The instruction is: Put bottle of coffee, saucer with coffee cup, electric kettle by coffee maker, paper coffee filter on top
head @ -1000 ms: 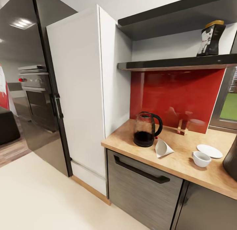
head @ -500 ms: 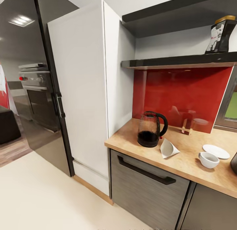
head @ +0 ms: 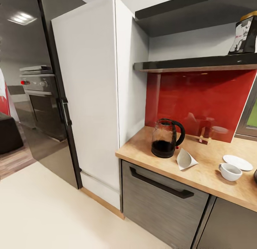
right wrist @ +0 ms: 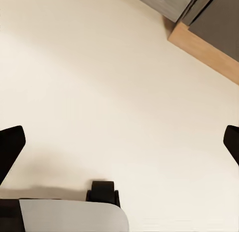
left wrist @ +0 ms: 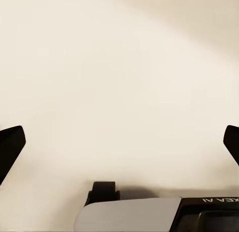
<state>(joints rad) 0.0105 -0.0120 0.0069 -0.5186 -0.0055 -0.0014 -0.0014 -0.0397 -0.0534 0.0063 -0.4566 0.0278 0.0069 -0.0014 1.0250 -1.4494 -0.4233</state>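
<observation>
The electric kettle (head: 167, 137) stands near the left end of the kitchen countertop (head: 142, 151), with the white paper coffee filter (head: 185, 159) lying just to its right. Farther right sit the white coffee cup (head: 230, 171) and, behind it, the saucer (head: 237, 162), side by side. A dark sliver of the coffee maker (head: 255, 175) shows at the picture's right edge. The bottle of coffee (head: 246, 36) stands on the dark kitchen shelf (head: 196, 62) above. My left gripper (left wrist: 119, 142) and right gripper (right wrist: 119, 142) hang open over the cream floor, holding nothing.
A tall white cabinet (head: 92, 95) borders the counter's left end, with a black fridge (head: 53, 99) and an oven (head: 37, 95) beyond it. Dark drawer fronts (head: 160, 202) sit under the worktop, a red backsplash (head: 200, 102) behind. Cream floor (head: 43, 213) lies before me.
The whole head view has shifted: counter items slid rightward in the picture and the coffee maker is nearly out of frame. That is camera motion; the objects themselves have not moved.
</observation>
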